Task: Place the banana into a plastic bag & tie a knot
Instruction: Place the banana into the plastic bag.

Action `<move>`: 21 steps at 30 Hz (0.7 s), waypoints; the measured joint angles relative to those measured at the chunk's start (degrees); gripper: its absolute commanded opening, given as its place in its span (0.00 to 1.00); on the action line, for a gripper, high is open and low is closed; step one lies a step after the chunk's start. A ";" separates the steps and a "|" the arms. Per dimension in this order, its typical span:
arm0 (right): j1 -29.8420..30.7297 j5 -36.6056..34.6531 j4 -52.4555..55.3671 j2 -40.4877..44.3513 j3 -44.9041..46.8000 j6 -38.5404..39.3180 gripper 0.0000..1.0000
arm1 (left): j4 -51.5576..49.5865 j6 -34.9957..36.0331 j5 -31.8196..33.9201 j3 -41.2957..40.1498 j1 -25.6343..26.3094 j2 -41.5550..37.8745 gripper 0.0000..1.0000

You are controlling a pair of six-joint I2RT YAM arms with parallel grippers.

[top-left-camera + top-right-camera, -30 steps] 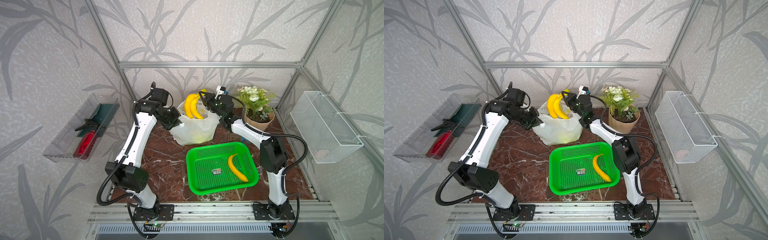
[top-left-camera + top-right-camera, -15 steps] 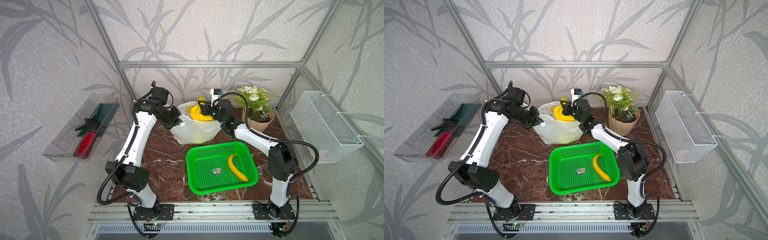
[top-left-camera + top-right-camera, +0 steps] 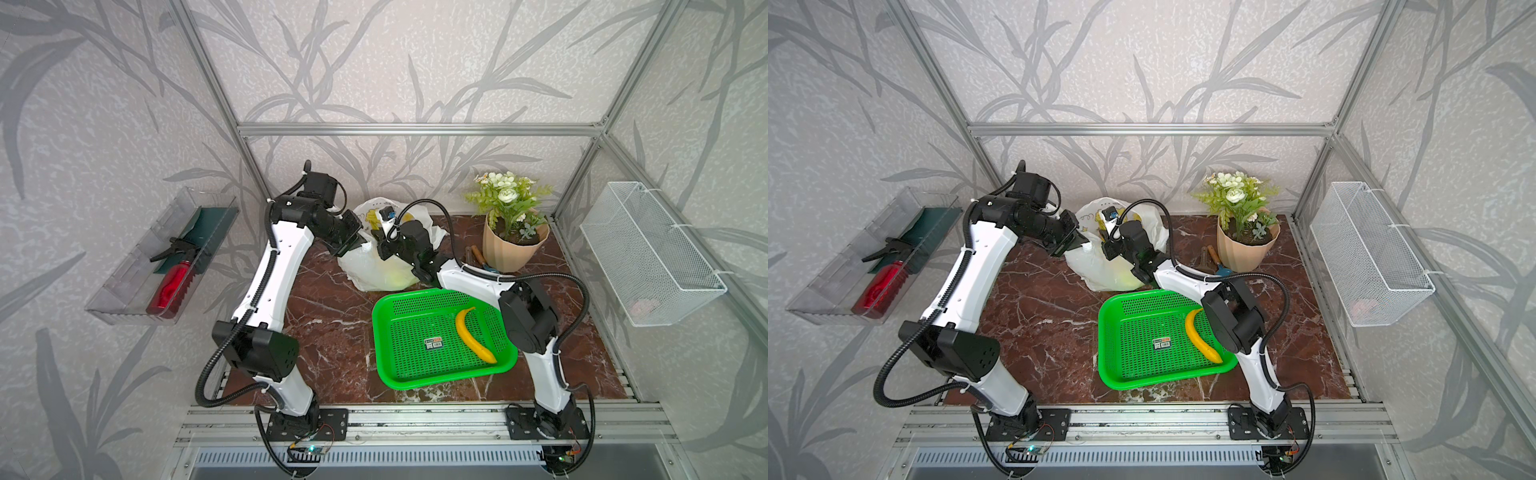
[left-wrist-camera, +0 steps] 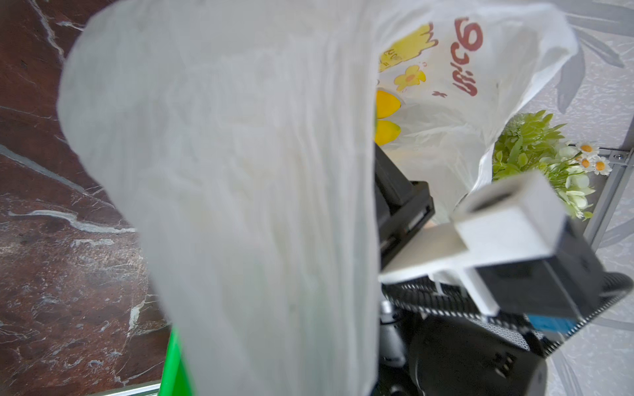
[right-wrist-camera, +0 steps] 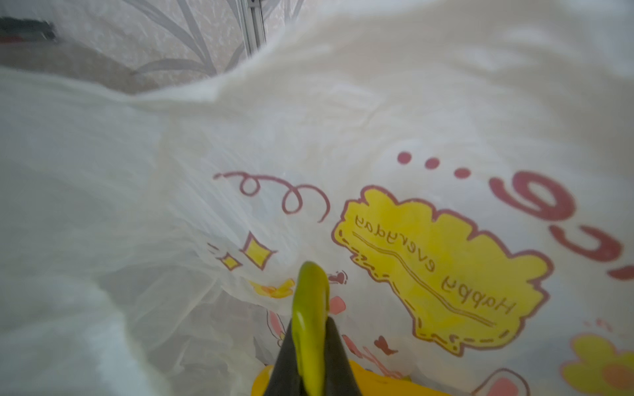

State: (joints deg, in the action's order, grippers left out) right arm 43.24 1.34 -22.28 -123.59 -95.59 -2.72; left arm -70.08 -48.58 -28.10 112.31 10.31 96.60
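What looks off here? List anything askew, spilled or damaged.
Nothing spilled or damaged. One oddity: a lone banana lies in the green basket, apart from the bunch. The right gripper, inside the bag, is shut on the bunch's stem; the left gripper pinches the bag's rim.

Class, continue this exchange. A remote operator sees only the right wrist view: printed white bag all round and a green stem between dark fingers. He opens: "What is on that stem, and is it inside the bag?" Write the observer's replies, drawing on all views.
Observer: Your right gripper has two yellow bananas by the stem. The left wrist view shows their tips within the open mouth of the bag.
Operator: What holds the mouth open?
Observer: The left gripper is shut on the bag's rim, on the robot's left side.
Operator: Is any fruit outside the bag?
Observer: Yes, a single banana lies in the green basket.
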 measured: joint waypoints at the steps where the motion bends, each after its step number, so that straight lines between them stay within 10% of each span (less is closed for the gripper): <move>1: -0.02 0.07 0.04 -1.09 -0.68 0.26 0.00 | 0.00 0.00 -0.13 0.00 0.00 -0.02 0.00; 3: -0.09 0.22 0.48 -2.43 -1.14 0.28 0.00 | 0.00 0.00 -0.33 0.00 0.00 -0.09 0.00; 10: -0.17 0.79 1.31 -1.33 2.38 -0.37 0.62 | 0.17 0.00 -0.70 -2.05 0.00 -1.31 0.00; 21: 0.37 2.10 10.51 23.76 13.27 -1.99 0.69 | 0.52 -0.04 -0.85 -11.17 0.00 -5.99 0.00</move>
State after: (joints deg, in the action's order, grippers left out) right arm 43.62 3.44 -11.77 -99.83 -82.32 -4.71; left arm -69.56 -48.62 -28.95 101.14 10.31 90.61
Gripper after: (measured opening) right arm 0.697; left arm 0.048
